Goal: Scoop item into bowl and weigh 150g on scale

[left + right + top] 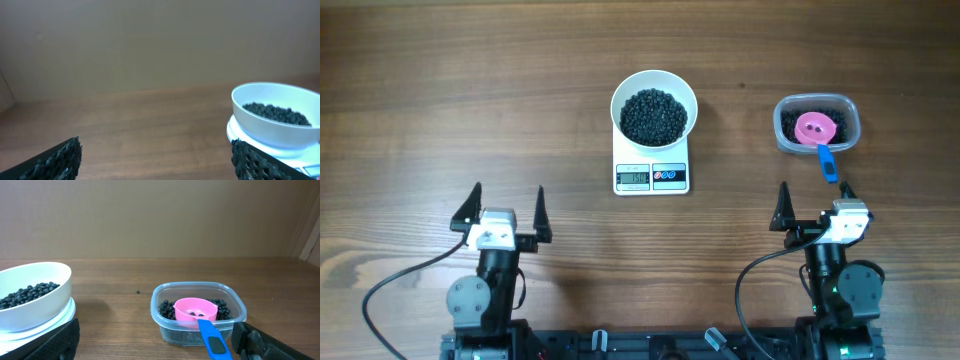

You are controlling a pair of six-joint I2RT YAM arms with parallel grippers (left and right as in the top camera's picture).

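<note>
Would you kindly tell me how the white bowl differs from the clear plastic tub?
The white bowl is round and opaque; the clear tub is rounded-rectangular and see-through. The bowl sits on the scale; the tub rests on the table. The tub holds a pink scoop; the bowl has none. Both contain black beans.

Looks like a robotics lab bench, not a home kitchen. Shown by a wood-grain table [430, 110], a left arm [485, 290] and a right arm [842, 285] mounted at its near edge, black cables [739, 293] trailing from them, and a plain beige wall [150, 40] behind. Kitchen scale [623, 162], white bowl [616, 108] of black beads [654, 116] and clear tub [779, 122] as the household items.
</note>
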